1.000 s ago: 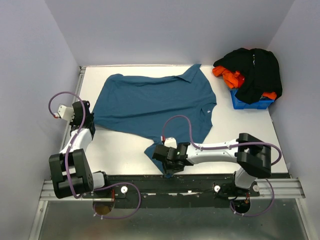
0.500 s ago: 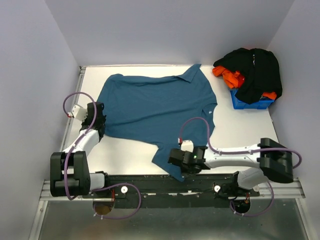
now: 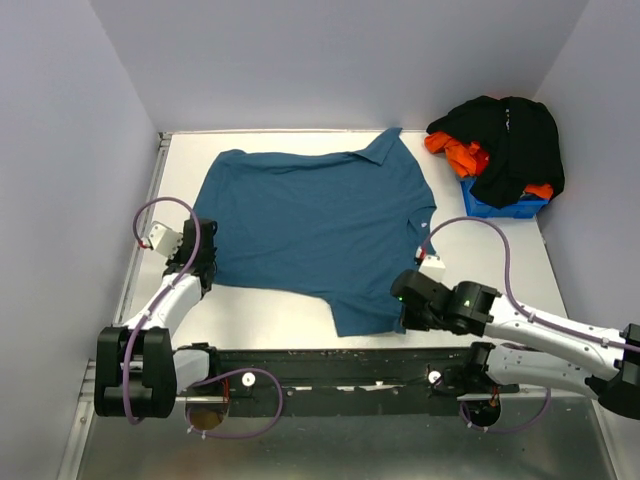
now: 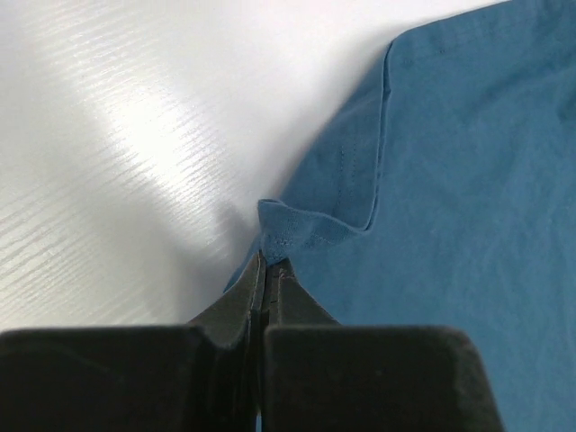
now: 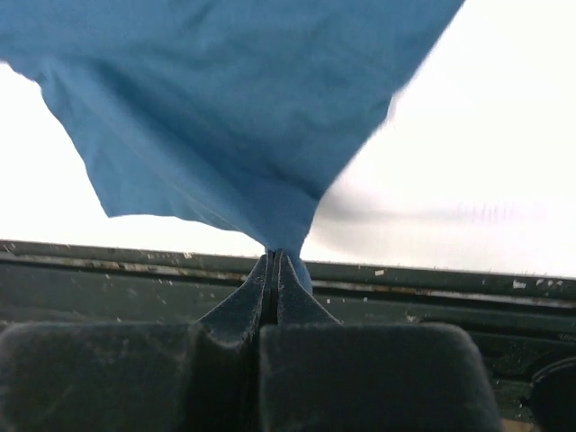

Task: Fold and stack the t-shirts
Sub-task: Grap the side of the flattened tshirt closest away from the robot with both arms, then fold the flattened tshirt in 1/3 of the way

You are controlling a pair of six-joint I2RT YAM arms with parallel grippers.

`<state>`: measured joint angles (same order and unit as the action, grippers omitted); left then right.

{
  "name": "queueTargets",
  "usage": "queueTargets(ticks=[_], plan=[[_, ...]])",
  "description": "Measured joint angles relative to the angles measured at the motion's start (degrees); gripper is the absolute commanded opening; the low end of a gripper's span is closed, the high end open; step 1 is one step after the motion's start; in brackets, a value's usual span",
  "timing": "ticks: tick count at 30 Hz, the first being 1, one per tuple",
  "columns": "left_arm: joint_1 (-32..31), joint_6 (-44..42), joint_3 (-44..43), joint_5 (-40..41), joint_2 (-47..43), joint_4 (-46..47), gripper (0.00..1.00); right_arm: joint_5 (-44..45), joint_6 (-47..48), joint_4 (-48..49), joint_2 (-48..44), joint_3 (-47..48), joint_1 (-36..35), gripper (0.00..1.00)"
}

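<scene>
White table (image 3: pixel 250 315) fills the middle of the top view, walled on three sides. A dark rail (image 3: pixel 330 365) runs along its lower edge.

Teal shirt (image 3: pixel 320 220) is spread mostly flat across the table's centre. We note one of its sleeves at upper centre-right, near the back wall, and its left edge toward the left of the frame. Its lower right corner reaches down toward the rail.

Black shirt (image 3: pixel 510 140) is heaped at upper right, draped over a blue bin (image 3: pixel 490 208) and hiding most of it. Only the bin's lower front wall shows.

Orange shirt (image 3: pixel 455 155) is bunched at the left side of that heap, partly under the black one. A second bit of orange peeks out at the heap's lower right.

Left pincer (image 3: pixel 205 265) sits at the shirt's lower left edge. In the left wrist view we see the left pincer (image 4: pixel 267 270) clenched, jaws pressed together on a folded corner of stitched hem. The rest of the teal shirt (image 4: pixel 468 180) lies flat on the table at right of that frame.

Right pincer (image 3: pixel 405 300) sits at the shirt's lower right corner, in the lower right of the frame. In the right wrist view we see the right pincer (image 5: pixel 273 261) clenched on a tip of the teal shirt (image 5: pixel 225 108). The cloth fans upward from the tips, with the rail behind.
</scene>
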<state>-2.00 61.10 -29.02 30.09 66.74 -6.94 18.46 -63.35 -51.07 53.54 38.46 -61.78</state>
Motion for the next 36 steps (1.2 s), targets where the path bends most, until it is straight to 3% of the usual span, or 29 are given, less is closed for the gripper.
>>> queueTargets(ticks=[4, 9, 18, 36], plan=[[0.00, 0.00, -0.46, 1.25, -0.11, -1.09, 0.00, 1.22, 5.64, 1.95, 2.75, 3.72, 5.20, 0.01], [0.00, 0.00, -2.75, 3.78, 1.01, -2.82, 0.00, 0.26, 14.86, 8.20, 8.76, 8.72, 16.61, 0.01], [0.00, -0.20, -13.16, 5.31, 10.60, -5.22, 0.00, -5.95, 27.08, 15.04, 16.83, 15.85, 33.90, 0.01], [-0.20, -0.22, -30.73, 6.82, 25.40, -12.44, 0.00, -11.89, 34.88, 15.89, 31.71, 32.57, 44.98, 0.01]])
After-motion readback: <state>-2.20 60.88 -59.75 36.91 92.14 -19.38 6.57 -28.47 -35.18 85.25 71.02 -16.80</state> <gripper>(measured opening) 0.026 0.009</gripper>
